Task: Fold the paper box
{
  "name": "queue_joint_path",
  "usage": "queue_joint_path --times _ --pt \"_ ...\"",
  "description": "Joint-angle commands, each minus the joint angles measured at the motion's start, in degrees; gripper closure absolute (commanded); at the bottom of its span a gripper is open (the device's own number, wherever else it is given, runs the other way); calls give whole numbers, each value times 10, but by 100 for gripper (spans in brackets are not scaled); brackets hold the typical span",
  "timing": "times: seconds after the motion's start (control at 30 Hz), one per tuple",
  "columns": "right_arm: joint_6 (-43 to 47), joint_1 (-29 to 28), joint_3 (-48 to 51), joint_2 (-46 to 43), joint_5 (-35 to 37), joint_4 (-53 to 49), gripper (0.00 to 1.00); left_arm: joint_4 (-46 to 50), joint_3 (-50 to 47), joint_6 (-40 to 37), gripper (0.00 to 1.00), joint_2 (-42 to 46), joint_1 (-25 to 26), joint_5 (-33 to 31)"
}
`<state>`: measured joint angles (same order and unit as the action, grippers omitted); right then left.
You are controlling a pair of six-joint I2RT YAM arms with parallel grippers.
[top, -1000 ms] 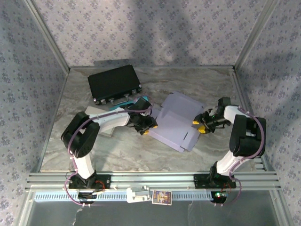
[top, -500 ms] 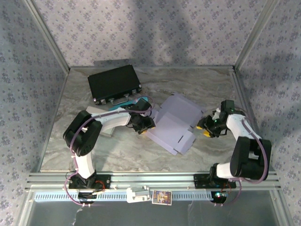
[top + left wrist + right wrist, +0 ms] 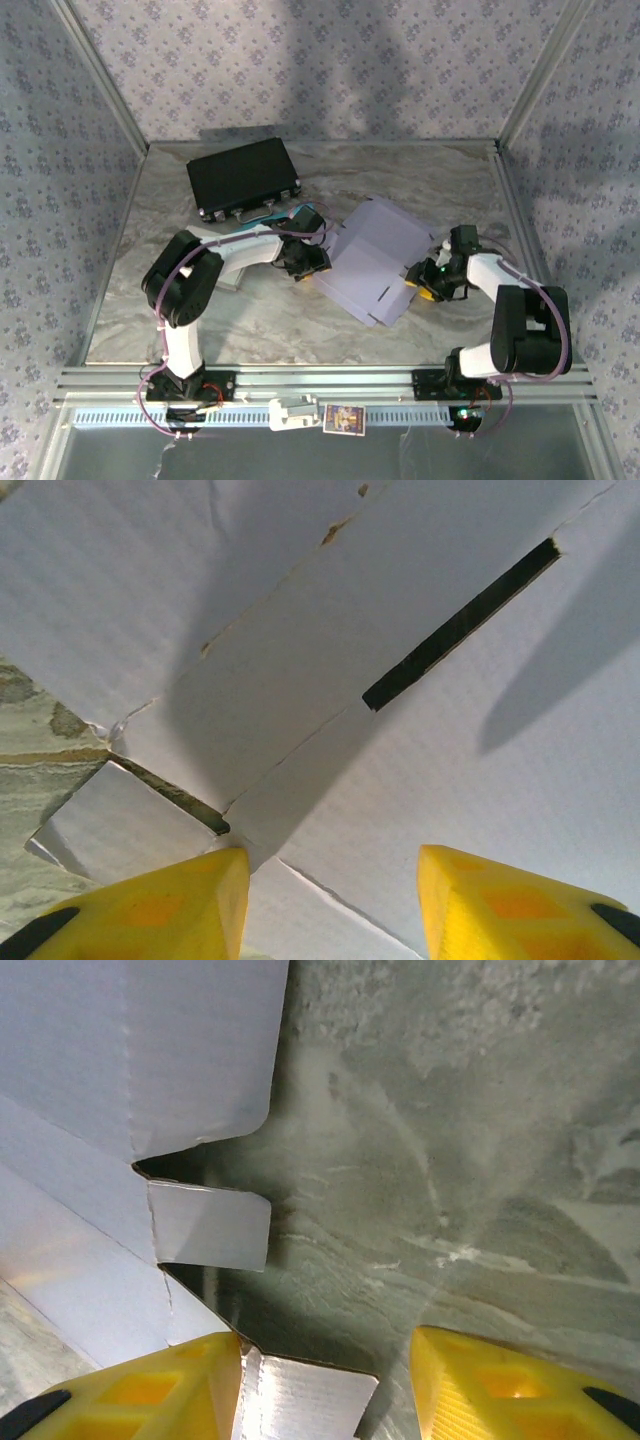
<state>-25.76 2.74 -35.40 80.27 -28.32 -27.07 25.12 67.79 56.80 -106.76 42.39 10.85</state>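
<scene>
The paper box (image 3: 375,255) is a flat lavender cardboard blank lying partly unfolded at the table's middle. My left gripper (image 3: 308,268) sits at its left edge. In the left wrist view the gripper (image 3: 333,900) is open, its yellow fingertips (image 3: 170,905) spread over a white panel (image 3: 420,760) with a dark slot (image 3: 460,625) and crease lines. My right gripper (image 3: 420,280) is at the box's right edge. In the right wrist view it (image 3: 325,1385) stands open, with a small flap (image 3: 300,1400) lying between the fingers, close to the left one.
A black case (image 3: 243,177) lies at the back left, with a teal object (image 3: 300,212) just in front of it. Metal frame posts and patterned walls enclose the marble table (image 3: 300,330). A small card (image 3: 343,419) sits on the front rail.
My right gripper has moved slightly nearer, up to the box's right edge. The box has shifted slightly left and toward the front. The left gripper has stayed at the left edge.
</scene>
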Motion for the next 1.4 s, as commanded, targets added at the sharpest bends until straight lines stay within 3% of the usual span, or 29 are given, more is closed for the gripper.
queue_joint_path --times 0.0,0.33,0.8,1.0,1.13,1.37 --pt "-12 -3 23 9 -25 39 50 21 10 -13 51 -9 -4 -11" --pt "-51 -2 58 -28 -94 93 51 26 20 -20 52 -19 -6 -5" --pt "-91 19 69 -134 -136 77 56 33 25 -32 52 -24 -10 0" --pt "-98 8 59 -133 -137 73 77 34 26 -32 52 -21 -12 2" --pt "-118 7 50 -140 -127 66 100 33 27 -30 52 -13 -13 2" --pt "-192 0 -41 -154 -105 3 100 32 27 -33 48 104 -13 -51"
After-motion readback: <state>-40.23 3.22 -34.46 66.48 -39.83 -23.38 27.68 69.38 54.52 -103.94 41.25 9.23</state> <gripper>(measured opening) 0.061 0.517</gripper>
